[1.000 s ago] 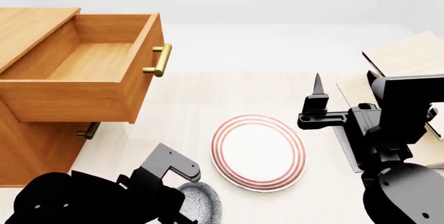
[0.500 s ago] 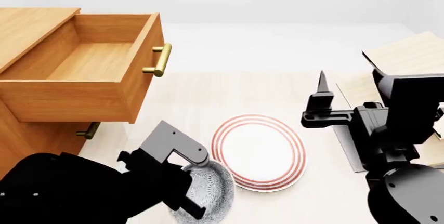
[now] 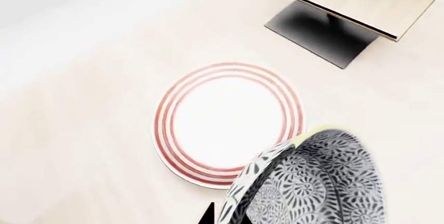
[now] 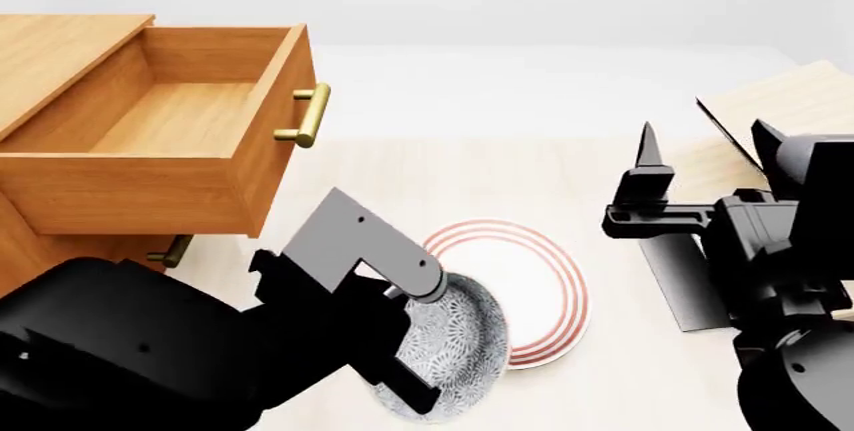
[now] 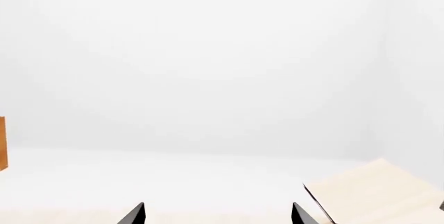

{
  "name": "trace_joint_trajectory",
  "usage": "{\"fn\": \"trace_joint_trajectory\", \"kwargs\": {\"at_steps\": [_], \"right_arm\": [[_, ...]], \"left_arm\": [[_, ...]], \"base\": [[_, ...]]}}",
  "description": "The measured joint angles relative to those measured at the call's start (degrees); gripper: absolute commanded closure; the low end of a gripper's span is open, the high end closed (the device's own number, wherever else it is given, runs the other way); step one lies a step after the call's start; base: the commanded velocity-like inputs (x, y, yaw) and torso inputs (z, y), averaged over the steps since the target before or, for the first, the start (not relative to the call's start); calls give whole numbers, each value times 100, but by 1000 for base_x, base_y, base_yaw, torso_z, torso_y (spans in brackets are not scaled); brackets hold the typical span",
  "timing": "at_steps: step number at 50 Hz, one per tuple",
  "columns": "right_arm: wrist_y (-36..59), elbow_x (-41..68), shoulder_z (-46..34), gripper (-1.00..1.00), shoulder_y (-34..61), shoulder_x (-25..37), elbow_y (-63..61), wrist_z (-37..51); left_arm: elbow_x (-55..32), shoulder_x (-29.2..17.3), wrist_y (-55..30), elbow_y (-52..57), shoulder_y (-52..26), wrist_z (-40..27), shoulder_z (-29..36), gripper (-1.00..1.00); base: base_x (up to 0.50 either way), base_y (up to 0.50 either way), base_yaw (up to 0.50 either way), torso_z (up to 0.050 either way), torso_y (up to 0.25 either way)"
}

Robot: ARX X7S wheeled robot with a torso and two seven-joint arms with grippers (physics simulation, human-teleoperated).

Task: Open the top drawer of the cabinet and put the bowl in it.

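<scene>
Orange-brown cabinet (image 4: 40, 251) at head view's left, top drawer (image 4: 167, 131) pulled open. Left claw (image 4: 427, 346) gripping speckled bowl (image 4: 461, 356), lifted, overlapping red-ringed plate (image 4: 547, 301). Left wrist: bowl (image 3: 312, 182) close, plate (image 3: 225, 120) on pale surface (image 3: 83, 130). Right wrist: right claw (image 5: 217, 214) spread wide, holding nothing.

Orange-brown wooden cabinet (image 4: 54, 281), matt grain; shiny brass bar handle (image 4: 307, 116); blue-grey speckled glazed bowl (image 4: 454, 351); smooth red-ringed white plate (image 4: 554, 296); pale wood tabletop (image 4: 400, 191).

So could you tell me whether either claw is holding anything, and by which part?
The left claw holds the bowl by its rim, lifted partly over the plate. The right claw is open and empty.
</scene>
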Motion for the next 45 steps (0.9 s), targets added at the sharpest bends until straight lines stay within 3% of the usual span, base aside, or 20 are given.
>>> {"fn": "trace_joint_trajectory", "kwargs": {"at_steps": [28, 45], "right_arm": [[366, 759, 536, -100, 198, 186, -354, 388], [317, 848, 634, -100, 128, 250, -396, 424]], "left_arm": [[-937, 434, 339, -614, -1910, -701, 105, 100], [-939, 496, 530, -1459, -3082, -807, -62, 100]], "base": [[0, 0, 0, 0, 0], [0, 0, 0, 0, 0]]}}
